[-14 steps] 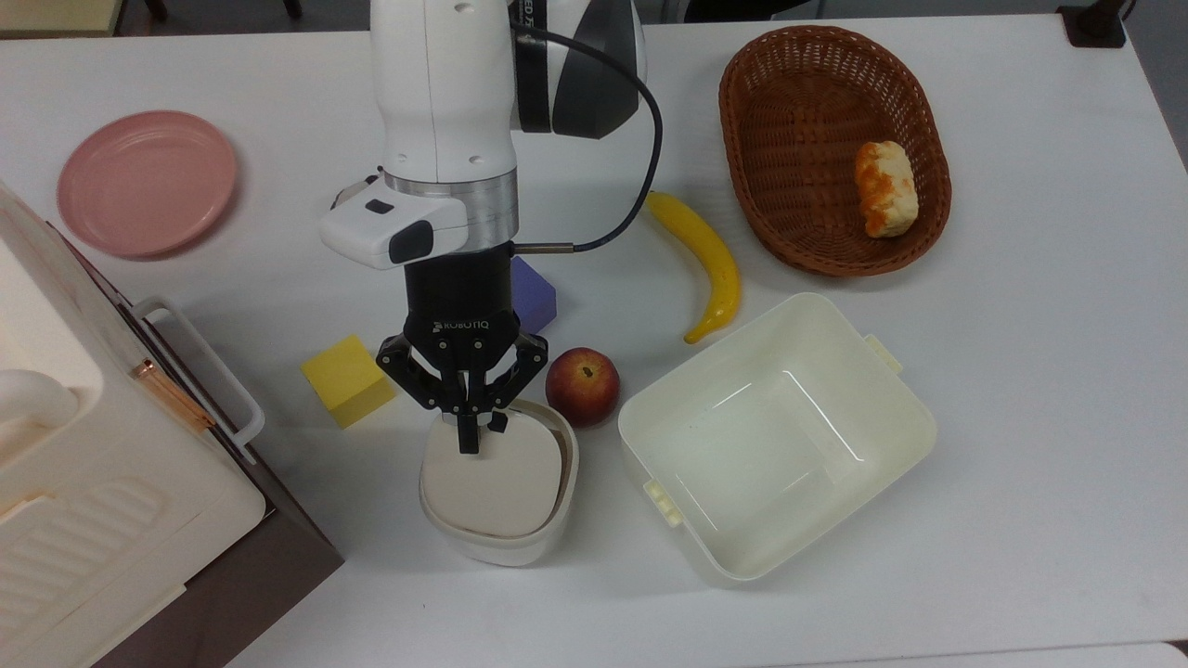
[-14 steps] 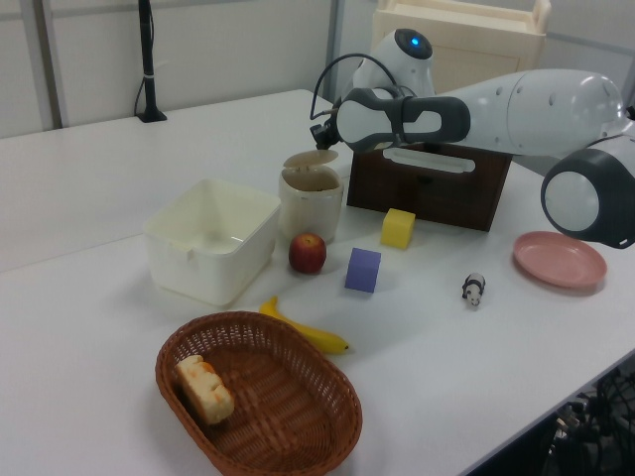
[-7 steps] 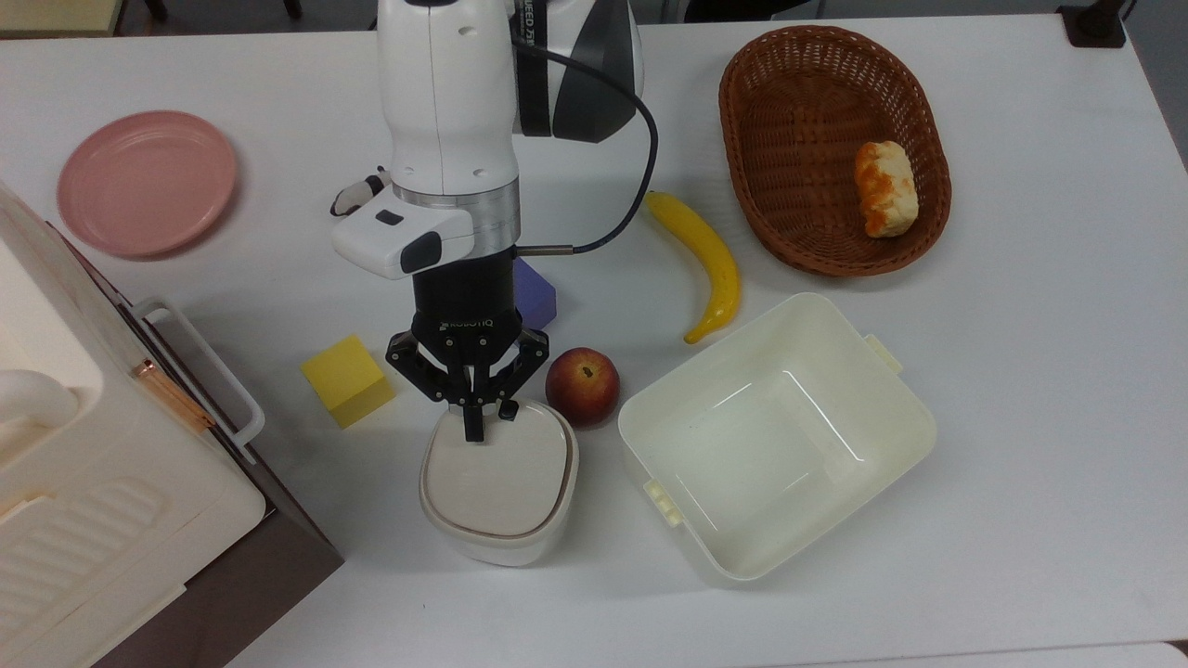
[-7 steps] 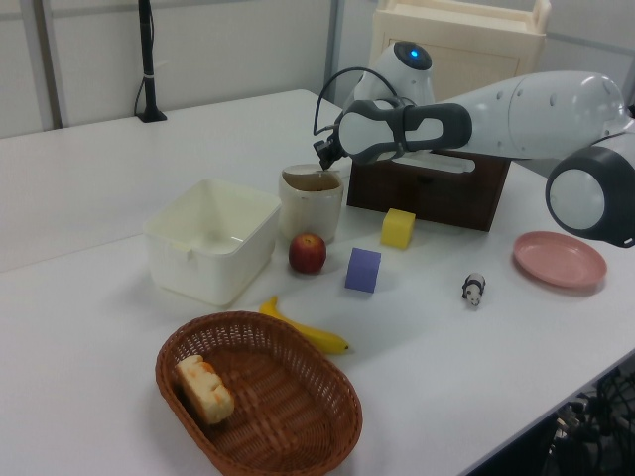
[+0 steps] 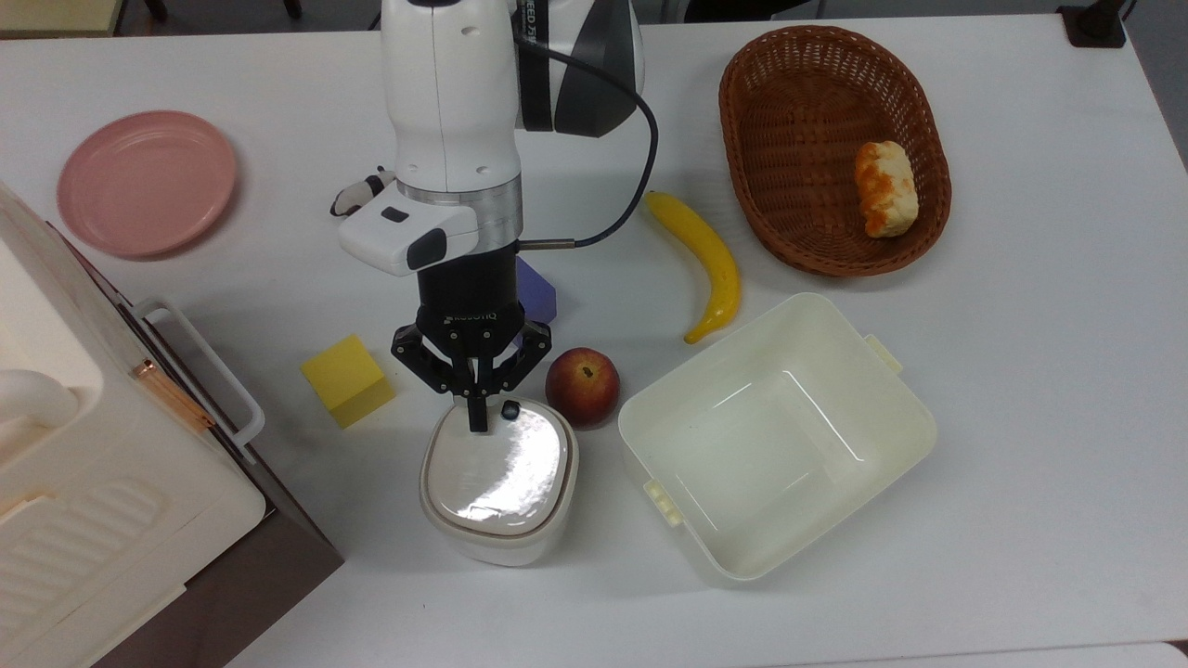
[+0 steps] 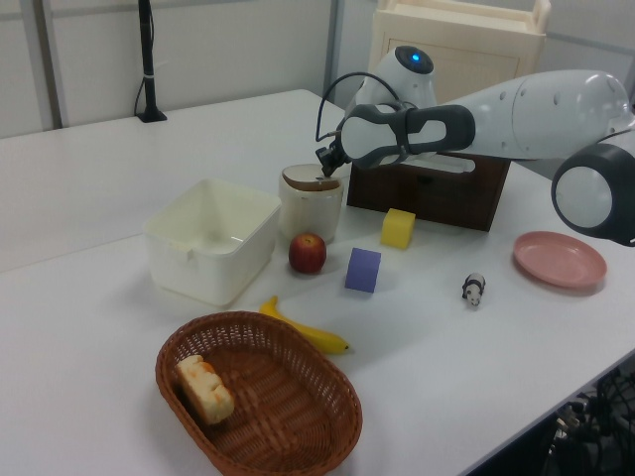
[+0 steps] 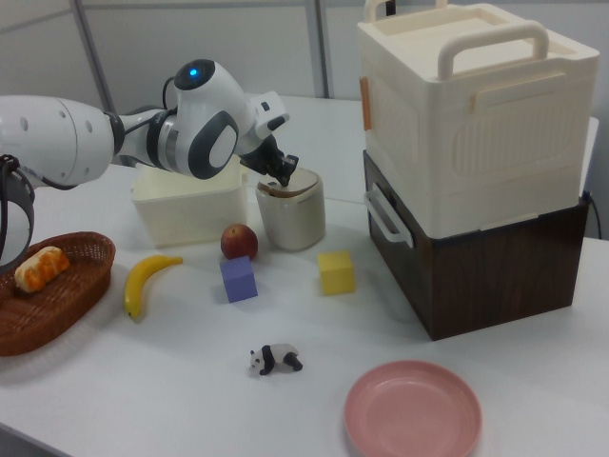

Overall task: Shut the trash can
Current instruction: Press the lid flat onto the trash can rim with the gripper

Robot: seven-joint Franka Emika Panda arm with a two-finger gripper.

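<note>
Pressing down with its fingers drawn together and gripping nothing, the gripper [image 5: 477,422] touched the front edge of the lid [image 5: 497,468] on the trash can [image 5: 497,543], which stood between the yellow cube [image 5: 347,379] and the apple [image 5: 582,386], its lid lying nearly flat.

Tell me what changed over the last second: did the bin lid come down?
Yes. The lid of the trash can swung down from tilted-open to nearly flat on the rim. The gripper, fingers shut, pulled back toward the lid's button edge, pressing on top; it grasped nothing. The apple, yellow block, tub, banana and basket stayed put.
</note>
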